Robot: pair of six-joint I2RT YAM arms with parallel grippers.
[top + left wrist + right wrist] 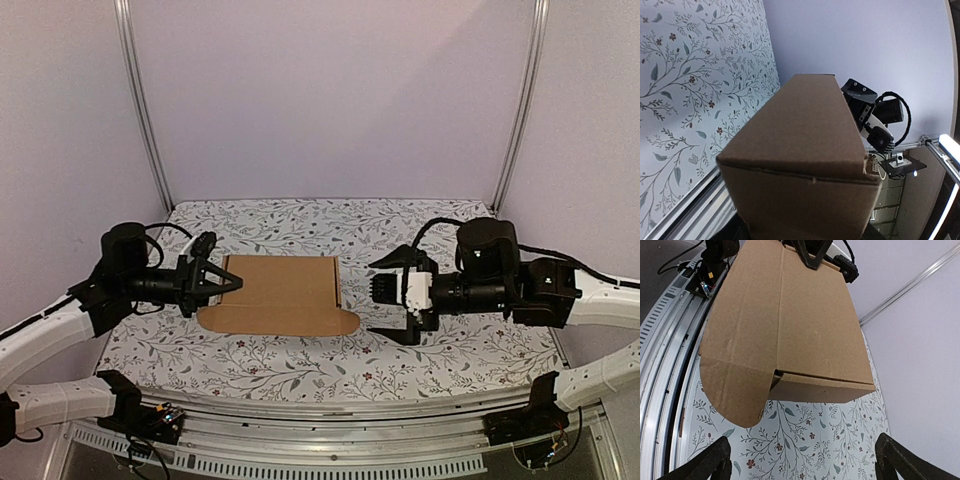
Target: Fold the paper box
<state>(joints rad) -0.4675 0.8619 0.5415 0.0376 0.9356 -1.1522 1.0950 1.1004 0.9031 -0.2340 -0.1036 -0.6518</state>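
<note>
Tablecloth point(300, 375) with a floral print spans the workspace; paper box point(285, 295) is at its centre, rounded flap toward 6 o'clock. Right gripper point(375, 297) is at the box's 3 o'clock, jaws spread wide, not touching. Left gripper point(222, 283) clamps its 9 o'clock end

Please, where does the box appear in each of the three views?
Top external: the box lies at the centre of the picture.
Left wrist: the box fills the lower middle, very near the camera.
Right wrist: the box takes the upper left and middle.
Shared landmark: the floral cloth shows in all three.
</note>
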